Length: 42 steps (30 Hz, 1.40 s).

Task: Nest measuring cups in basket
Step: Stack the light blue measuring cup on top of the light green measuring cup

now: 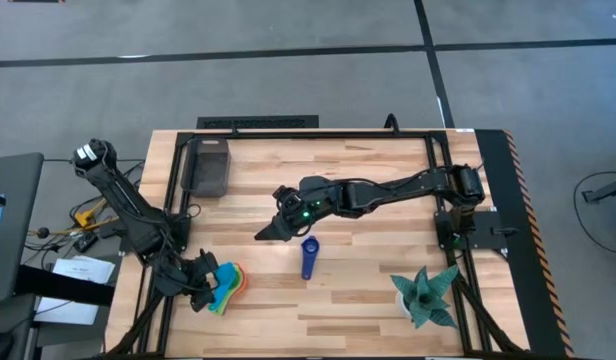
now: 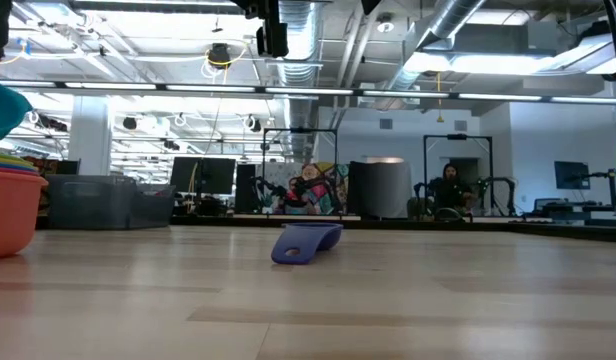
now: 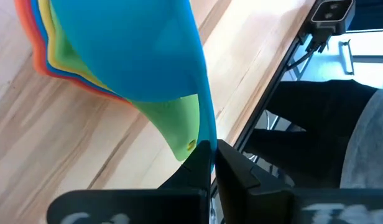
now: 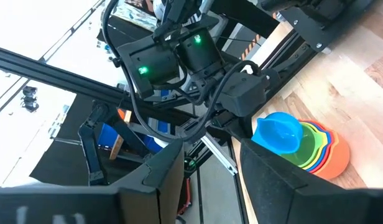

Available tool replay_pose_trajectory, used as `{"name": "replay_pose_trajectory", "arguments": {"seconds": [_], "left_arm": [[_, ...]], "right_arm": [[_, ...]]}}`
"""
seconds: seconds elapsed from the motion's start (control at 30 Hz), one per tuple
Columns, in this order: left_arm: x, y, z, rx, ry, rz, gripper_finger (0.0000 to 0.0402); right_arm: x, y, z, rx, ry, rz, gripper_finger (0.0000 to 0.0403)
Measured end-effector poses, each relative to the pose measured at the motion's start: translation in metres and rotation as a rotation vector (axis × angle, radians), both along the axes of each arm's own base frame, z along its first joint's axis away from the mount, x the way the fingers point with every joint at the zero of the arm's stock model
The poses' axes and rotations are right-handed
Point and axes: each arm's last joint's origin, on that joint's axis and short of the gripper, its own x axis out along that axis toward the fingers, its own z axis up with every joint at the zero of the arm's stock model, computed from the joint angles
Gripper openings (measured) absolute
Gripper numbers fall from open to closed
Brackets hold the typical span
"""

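Note:
A nest of red, orange, yellow and green measuring cups stands near the table's front left. A light blue cup sits tilted on top of it, and my left gripper is shut on that cup. A dark blue cup lies alone on the wood at mid-table, also visible in the low view. My right gripper hangs open and empty above the table's middle, left of and behind the dark blue cup. The dark grey basket stands at the far left. My left gripper pinches the light blue cup's handle between its two fingers, at the handle's thin edge. The fingers come from the table's left, slanting down. The cup is tilted over the green cup; whether the two touch, I cannot tell.
A teal spiky plant stands near the front right corner. A black metal frame runs around the wooden top. Bare wood lies between the basket, the nest and the dark blue cup.

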Motion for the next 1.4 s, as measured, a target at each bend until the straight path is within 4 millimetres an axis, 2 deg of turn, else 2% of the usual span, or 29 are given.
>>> {"name": "replay_pose_trajectory", "arguments": {"seconds": [0.5, 0.7, 0.87, 1.17, 1.4], "left_arm": [[0.0, 0.0, 0.0, -0.006, 0.002, 0.002, 0.0067], [-0.006, 0.005, -0.008, -0.014, 0.183, 0.073, 0.0082], [-0.005, 0.004, -0.004, -0.041, 0.181, 0.121, 0.0074], [0.004, 0.0, 0.034, 0.014, 0.021, 0.14, 0.0009], [0.029, -0.016, 0.034, 0.135, 0.022, 0.056, 0.0]], "right_arm": [[0.0, 0.0, 0.0, 0.0, 0.001, 0.0, 0.0179], [0.0, 0.0, 0.0, 0.0, 0.002, 0.0, 0.0187], [0.0, 0.001, 0.0, -0.003, 0.004, 0.003, 0.0185], [-0.002, 0.004, -0.007, -0.075, 0.046, 0.022, 0.0178], [-0.005, -0.013, -0.008, -0.135, 0.079, -0.002, 0.0172]]}}
